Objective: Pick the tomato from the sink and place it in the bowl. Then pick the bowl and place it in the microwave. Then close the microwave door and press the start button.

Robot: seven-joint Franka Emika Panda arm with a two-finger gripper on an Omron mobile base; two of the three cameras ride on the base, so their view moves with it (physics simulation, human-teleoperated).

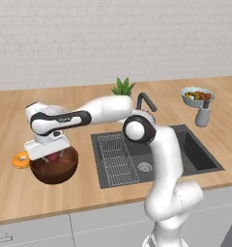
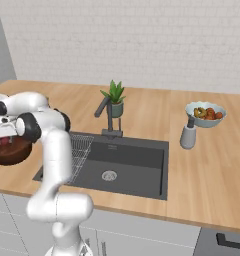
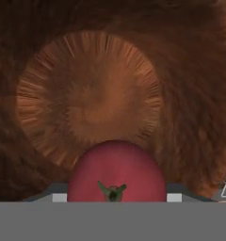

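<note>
The dark brown wooden bowl [image 1: 55, 170] stands on the counter left of the sink [image 1: 195, 154]. My gripper [image 1: 52, 155] hangs low inside the bowl, shut on the red tomato [image 1: 53, 157]. In the hand view the tomato [image 3: 116, 172] sits stem-up between the jaws, just above the bowl's grained bottom [image 3: 86, 94]. From the right base side, the bowl [image 2: 9, 150] shows behind my arm, left of the sink [image 2: 137, 160]. The microwave and its door are out of view.
An orange doughnut [image 1: 21, 160] lies against the bowl's left side. A wire rack [image 1: 117, 159] fills the sink's left half, with the faucet [image 1: 146, 100] and a plant [image 1: 123, 87] behind. A small pale food bowl [image 1: 197, 95] and a grey bottle [image 1: 202, 116] stand at the right.
</note>
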